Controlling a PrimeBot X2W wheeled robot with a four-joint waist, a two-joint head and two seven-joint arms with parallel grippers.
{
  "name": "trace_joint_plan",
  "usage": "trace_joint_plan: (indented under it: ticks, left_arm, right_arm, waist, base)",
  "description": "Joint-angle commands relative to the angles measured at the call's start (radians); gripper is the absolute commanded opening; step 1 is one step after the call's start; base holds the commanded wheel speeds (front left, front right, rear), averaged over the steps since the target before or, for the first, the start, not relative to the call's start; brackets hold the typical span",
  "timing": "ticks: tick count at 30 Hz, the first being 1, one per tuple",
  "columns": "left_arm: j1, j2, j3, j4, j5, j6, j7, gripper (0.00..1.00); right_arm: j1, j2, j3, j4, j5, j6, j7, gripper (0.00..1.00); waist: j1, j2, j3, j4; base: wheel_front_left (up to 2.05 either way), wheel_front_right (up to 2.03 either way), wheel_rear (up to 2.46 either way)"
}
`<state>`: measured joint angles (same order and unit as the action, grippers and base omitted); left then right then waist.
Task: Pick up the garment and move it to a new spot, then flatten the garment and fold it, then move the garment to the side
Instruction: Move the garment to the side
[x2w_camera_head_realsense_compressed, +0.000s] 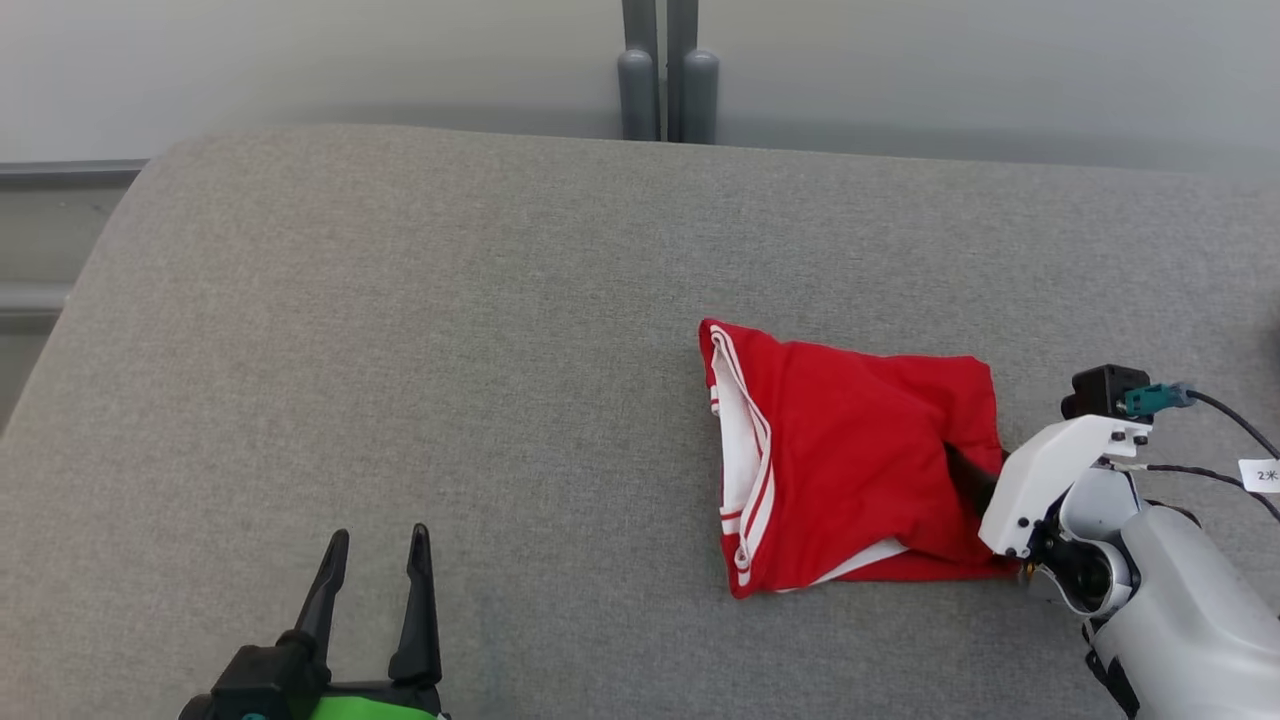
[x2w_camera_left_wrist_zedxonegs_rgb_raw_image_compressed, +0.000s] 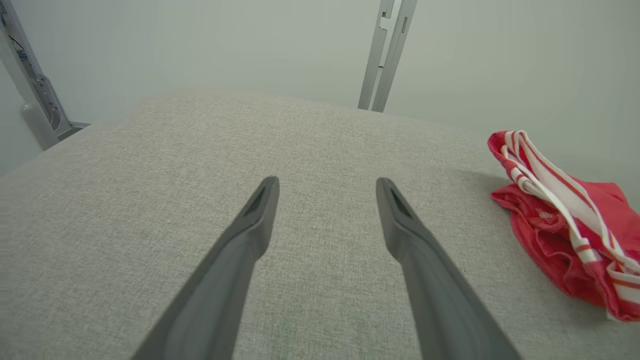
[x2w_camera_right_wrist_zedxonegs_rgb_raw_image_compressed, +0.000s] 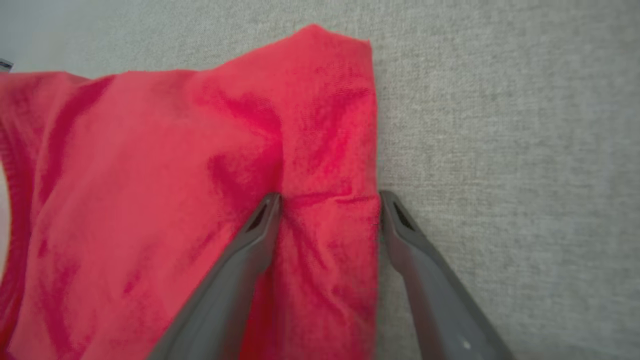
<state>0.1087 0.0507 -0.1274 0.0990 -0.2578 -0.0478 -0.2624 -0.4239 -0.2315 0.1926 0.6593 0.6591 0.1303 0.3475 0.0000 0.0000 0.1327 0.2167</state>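
Red garment with white stripe trim, folded into a rough rectangle, lies flat on the grey fabric-covered tabletop. Position: right of centre in the head view, toward the near edge. The striped hem and white lining face the robot's left; the plain red fold faces its right.

Right pincer: spread wide, down at the garment's right edge. Wrist view shows one finger pressed on the red cloth and the other on the grey cover just beside the cloth's edge. A raised ridge of fabric sits between the two. Jaws not closed on it. In the head view the white wrist housing hides most of the fingers, with a dark sliver showing against the cloth.

Left pincer: spread wide, nothing between the fingers. It hangs over bare grey cover at the lower left of the head view, well apart from the garment. Its wrist view has the garment off to the right, striped hem uppermost.

Two grey metal posts stand behind the tabletop against a pale wall.
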Motion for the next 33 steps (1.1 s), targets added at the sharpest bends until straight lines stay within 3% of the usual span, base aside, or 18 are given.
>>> trace_joint_plan:
  ticks: [1, 5, 11, 18, 33]
  left_arm:
    - [-0.007, 0.001, 0.007, -0.005, -0.008, 0.008, -0.003, 1.00]
    - [0.015, 0.001, 0.010, -0.012, -0.014, 0.013, -0.003, 1.00]
    - [0.008, 0.001, 0.005, -0.013, -0.005, 0.002, -0.003, 1.00]
    - [-0.025, 0.002, -0.015, -0.011, -0.007, -0.009, -0.003, 1.00]
    - [0.006, 0.001, -0.021, 0.015, -0.011, -0.010, -0.003, 1.00]
  right_arm:
    - [0.004, 0.012, -0.002, 0.021, 0.027, 0.001, 0.002, 0.00]
    - [-0.007, -0.004, 0.005, -0.001, 0.078, 0.001, 0.007, 0.00]
    - [-0.064, -0.120, -0.012, -0.046, 0.064, 0.000, -0.032, 0.00]
    - [-0.186, -0.243, -0.059, -0.091, 0.012, 0.000, -0.027, 0.00]
    - [-0.309, -0.333, -0.117, -0.012, -0.163, 0.000, -0.018, 0.00]
  waist:
    - [0.0000, 0.0000, 0.014, 0.013]
    - [0.0000, 0.0000, 0.007, -0.040]
    - [0.0000, 0.0000, 0.010, -0.162]
    - [0.0000, 0.0000, 0.010, -0.250]
    - [0.0000, 0.0000, -0.005, -0.256]
  base:
    - [0.00, 0.00, 0.00]
    - [0.00, 0.00, 0.00]
    - [0.00, 0.00, 0.00]
    - [0.00, 0.00, 0.00]
    - [0.00, 0.00, 0.00]
